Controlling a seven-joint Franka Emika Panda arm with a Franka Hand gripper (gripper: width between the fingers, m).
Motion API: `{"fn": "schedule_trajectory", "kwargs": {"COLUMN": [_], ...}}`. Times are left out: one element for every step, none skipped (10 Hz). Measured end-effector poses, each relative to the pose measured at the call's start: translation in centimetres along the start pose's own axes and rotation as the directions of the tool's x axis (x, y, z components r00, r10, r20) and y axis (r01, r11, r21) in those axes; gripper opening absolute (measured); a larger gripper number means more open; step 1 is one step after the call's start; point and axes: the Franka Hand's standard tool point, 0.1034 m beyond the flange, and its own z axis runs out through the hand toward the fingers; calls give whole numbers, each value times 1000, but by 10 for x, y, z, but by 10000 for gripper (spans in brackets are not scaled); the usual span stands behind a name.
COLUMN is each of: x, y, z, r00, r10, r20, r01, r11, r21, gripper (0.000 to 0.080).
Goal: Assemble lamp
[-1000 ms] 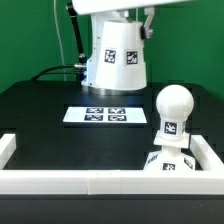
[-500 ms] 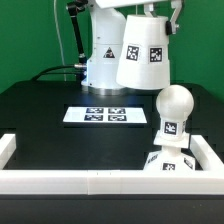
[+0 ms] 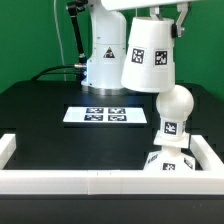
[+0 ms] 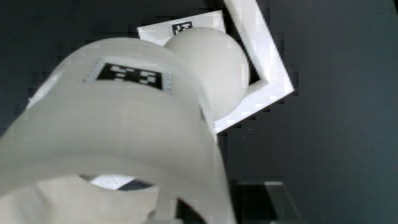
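A green wall stands behind a black worktop (image 3: 40,110) edged by a white rail (image 3: 90,180), with the marker board (image 3: 105,116) lying flat near the middle. The shade (image 3: 150,58) hangs in the air, tilted, its wide mouth facing down and toward the exterior view's left. The hand holding it is mostly out of frame above; its fingers can be made out in the exterior view at the shade's top, nearly closed, and the shade seems to be carried by it.

The bulb (image 3: 175,105) sits upright on the base (image 3: 168,162) in the rail's corner at the exterior view's right. It lies just below the shade's lower rim and slightly to the exterior view's right of it. In the wrist view the shade (image 4: 116,140) fills the foreground with the bulb (image 4: 222,60) beyond it. My reading: the shade's axis must come upright and line up over the bulb before lowering.
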Motion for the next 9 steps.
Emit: {"fn": "schedule_trajectory", "kwargs": {"x": [0, -2, -6, -7, -8, -10, -12, -14, -14], "y": [-1, -7, -14, -18, -22, -26, -29, -30, -31], "z": [0, 1, 2, 1, 0, 2, 6, 12, 19], "r00": [1000, 1000, 1000, 1000, 1000, 1000, 1000, 1000, 999], "r10": [1, 13, 22, 23, 26, 20, 14, 11, 9], "r20": [-1, -11, -8, -9, -10, -13, -20, -26, -30], "r01": [-1, -13, -21, -23, -26, -20, -14, -11, -9], "r11": [1000, 1000, 1000, 1000, 1000, 1000, 1000, 1000, 1000], "r21": [1, 6, 8, 10, 12, 15, 18, 19, 17], "gripper": [45, 45, 45, 45, 45, 45, 45, 45, 45]}}
